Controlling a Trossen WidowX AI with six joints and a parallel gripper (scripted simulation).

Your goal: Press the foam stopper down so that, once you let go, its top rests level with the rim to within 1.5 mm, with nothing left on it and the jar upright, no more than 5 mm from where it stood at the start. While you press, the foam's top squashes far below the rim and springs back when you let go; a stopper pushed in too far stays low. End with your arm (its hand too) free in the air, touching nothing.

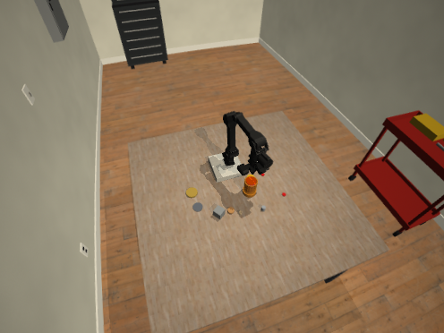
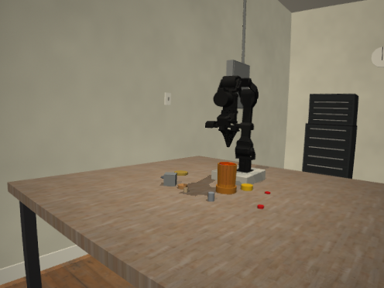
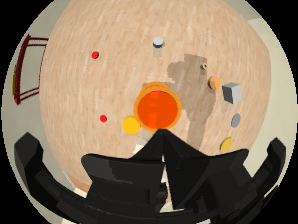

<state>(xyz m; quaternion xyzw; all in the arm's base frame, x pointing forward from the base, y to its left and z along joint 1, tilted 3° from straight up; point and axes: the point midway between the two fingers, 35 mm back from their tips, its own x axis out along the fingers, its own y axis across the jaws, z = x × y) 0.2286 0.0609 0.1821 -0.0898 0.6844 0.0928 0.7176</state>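
Observation:
The orange jar stands upright on the table. The red-orange foam stopper fills its mouth. Its top looks flat and close to the rim; a small height difference cannot be made out. Nothing shows resting on it. My gripper is shut and empty, its tips pointing down above the jar, clear of the foam. In the wrist view the fingertips overlap the near edge of the jar's rim.
A yellow disc lies beside the jar. Two small red discs, a grey cylinder, a grey cube, an orange disc, a blue-grey disc and a mustard disc lie around it.

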